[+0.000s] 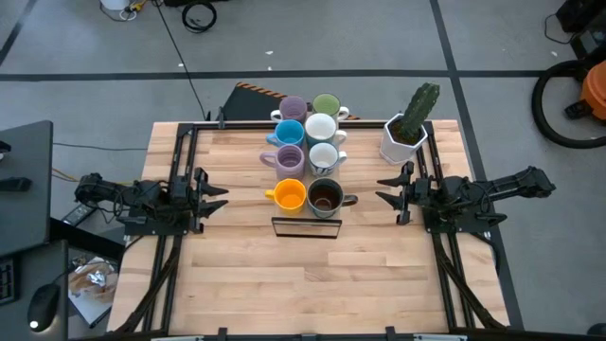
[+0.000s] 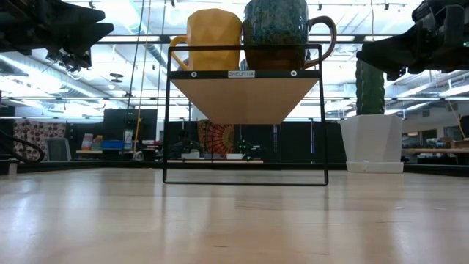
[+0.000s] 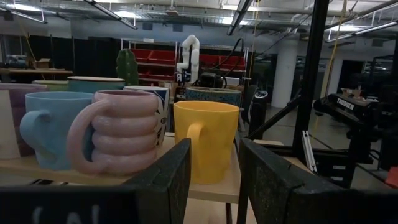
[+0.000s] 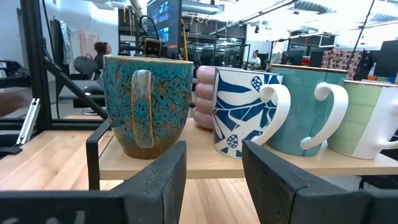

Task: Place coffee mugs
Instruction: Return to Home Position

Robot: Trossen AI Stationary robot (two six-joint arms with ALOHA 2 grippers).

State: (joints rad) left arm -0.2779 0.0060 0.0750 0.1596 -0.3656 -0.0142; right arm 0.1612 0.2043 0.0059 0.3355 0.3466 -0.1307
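Dark arms flank the shelf [image 2: 245, 99] of coffee mugs [image 1: 320, 129], left fingers [image 3: 165, 180] and right fingers [image 4: 155, 180] parted, empty.

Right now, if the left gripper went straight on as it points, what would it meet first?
Most likely the yellow ceramic mug on the wooden shelf, centred ahead of the open left gripper; depth is unclear.

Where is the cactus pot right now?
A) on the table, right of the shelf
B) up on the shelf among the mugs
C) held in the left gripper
A: the high view shows the cactus pot standing on the table, apart from the shelf on its right, near the right gripper.
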